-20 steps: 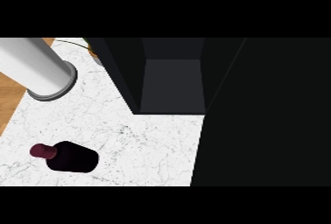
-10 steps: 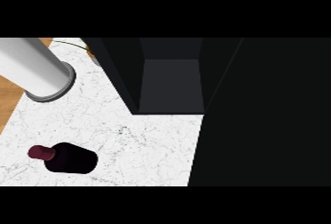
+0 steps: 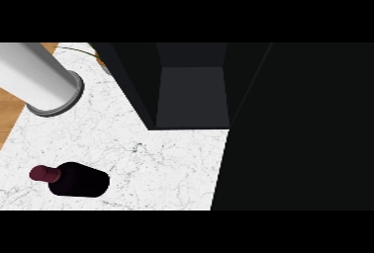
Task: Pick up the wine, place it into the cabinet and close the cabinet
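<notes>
On the marble counter (image 3: 153,148), the wine (image 3: 79,181) has its long axis sideways, pointing left

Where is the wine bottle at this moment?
In the head view, the wine bottle is at the lower left on the white marble counter, apart from the open dark cabinet, which lies above and to its right.
</notes>
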Action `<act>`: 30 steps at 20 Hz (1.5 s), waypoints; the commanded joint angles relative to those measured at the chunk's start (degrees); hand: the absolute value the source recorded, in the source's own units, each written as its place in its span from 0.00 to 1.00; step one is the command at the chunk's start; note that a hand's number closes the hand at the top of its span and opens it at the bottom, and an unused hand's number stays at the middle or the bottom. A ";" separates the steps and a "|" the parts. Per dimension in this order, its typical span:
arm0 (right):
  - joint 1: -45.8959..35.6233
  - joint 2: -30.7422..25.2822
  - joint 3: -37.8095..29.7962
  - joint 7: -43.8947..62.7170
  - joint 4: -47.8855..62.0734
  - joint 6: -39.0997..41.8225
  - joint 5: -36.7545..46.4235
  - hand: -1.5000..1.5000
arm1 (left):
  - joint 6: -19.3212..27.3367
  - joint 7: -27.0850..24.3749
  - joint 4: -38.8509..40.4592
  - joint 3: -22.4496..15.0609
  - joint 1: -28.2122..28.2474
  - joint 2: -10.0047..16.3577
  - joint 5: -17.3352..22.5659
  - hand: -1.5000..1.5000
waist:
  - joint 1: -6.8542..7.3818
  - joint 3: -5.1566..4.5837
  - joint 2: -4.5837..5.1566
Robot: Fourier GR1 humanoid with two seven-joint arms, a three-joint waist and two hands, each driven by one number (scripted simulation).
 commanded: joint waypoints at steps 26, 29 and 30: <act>-0.21 -9.63 4.68 5.35 -12.18 -7.96 7.96 0.00 | -18.11 -16.77 28.58 1.34 -11.94 -17.61 -39.63 0.00 | -0.48 -0.02 0.00; -3.88 -8.38 8.53 9.65 -11.46 -10.23 11.25 0.00 | -23.02 -20.29 35.02 2.53 -11.72 -16.61 -44.27 0.00 | -0.70 -0.18 -0.13; -4.31 -8.70 6.63 8.39 -10.89 -9.93 9.96 0.00 | -23.09 -22.36 33.68 2.35 -11.50 -18.55 -45.52 0.00 | -0.20 -0.09 -0.03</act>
